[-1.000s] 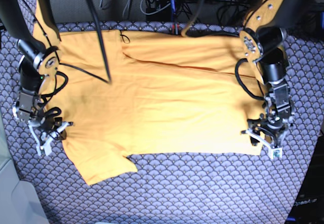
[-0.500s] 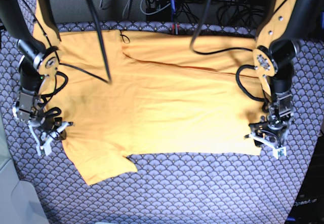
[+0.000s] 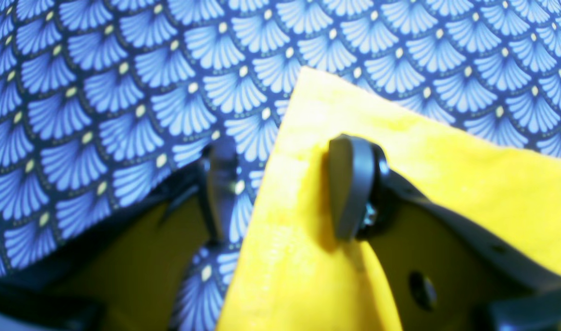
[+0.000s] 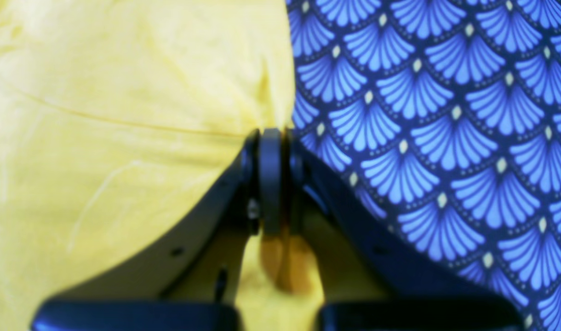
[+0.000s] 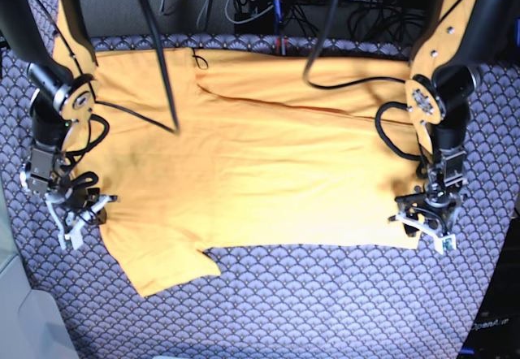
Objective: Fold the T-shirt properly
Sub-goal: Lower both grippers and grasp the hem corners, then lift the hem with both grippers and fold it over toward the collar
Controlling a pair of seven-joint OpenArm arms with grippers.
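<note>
Patterned cloth (image 5: 325, 310) bears T-shirt (image 5: 260, 164) — left tool (image 3: 280, 193) apart, right tool (image 4: 273, 184) clamped on it.

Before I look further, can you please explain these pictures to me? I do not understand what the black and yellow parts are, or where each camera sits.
This is a robot with two arms. One camera looks down from above; two more sit on the wrists, just behind each pincer. On the blue patterned cloth lies a yellow-orange T-shirt, spread nearly flat. The right pincer is shut on the shirt's edge by the sleeve. The left pincer is open over the shirt's bottom corner: one finger is above the fabric, the other above the cloth, so it holds nothing yet. In the top view, the right arm appears on the left.
</note>
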